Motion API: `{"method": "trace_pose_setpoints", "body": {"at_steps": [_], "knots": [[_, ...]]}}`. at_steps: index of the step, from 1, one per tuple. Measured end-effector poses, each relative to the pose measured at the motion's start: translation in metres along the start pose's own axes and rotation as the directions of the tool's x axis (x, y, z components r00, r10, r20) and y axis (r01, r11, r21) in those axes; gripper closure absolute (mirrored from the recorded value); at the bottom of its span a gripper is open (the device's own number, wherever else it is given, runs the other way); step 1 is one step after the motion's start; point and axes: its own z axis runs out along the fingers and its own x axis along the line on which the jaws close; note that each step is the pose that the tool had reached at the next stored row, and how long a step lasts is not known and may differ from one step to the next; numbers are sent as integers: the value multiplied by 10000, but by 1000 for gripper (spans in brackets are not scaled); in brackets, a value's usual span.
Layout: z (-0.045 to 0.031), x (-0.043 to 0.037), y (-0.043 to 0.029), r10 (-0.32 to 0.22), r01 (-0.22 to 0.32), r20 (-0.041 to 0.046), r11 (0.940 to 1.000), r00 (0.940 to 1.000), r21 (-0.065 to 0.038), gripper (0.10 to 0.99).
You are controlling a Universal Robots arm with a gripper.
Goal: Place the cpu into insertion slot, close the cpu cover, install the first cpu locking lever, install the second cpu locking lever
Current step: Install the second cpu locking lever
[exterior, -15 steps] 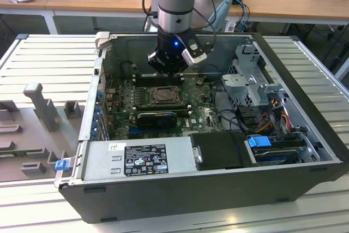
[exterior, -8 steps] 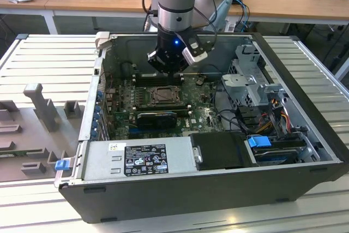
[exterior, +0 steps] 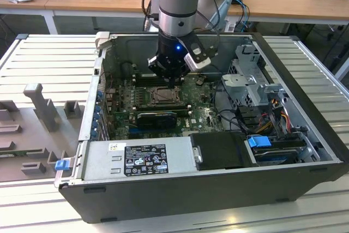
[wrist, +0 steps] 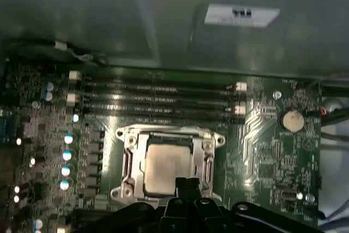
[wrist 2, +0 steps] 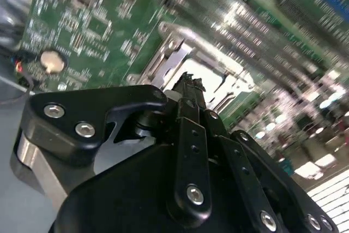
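Nearest in the first wrist view, we see our fingers [wrist: 186, 185] pressed together into one dark tip, empty, just above the near edge of the cpu [wrist: 168, 163]. The cpu lies flat in the insertion slot [wrist: 128, 159], with the cpu cover [wrist: 170, 134] down around it as a silver frame. Beyond lie the memory slots [wrist: 155, 97] and the case wall [wrist: 109, 25]. In the exterior view, the gripper [exterior: 173, 80] hangs over the green motherboard [exterior: 204, 114].

Silver-grey cpu [wrist: 166, 162], green motherboard [wrist: 267, 135], black hand [wrist: 187, 185].
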Motion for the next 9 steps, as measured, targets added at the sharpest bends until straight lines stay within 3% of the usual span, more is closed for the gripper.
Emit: {"method": "trace_pose_setpoints", "body": {"at_steps": [2, 4, 5, 6, 7, 9], "knots": [[4, 8, -115, 1, -1, -20, 10000, 10000, -4, 980], [5, 10, -148, 11, -12, -164, 10000, 9999, -66, 980], [4, 11, -163, 14, -17, -214, 9999, 9998, -148, 980], [3, 13, -189, 11, -21, -217, 9988, 9998, -479, 980], [2, 17, -223, 7, -21, -208, 9977, 9998, -677, 980], [0, 23, -300, 5, -21, -202, 9969, 9998, -790, 980]]}}
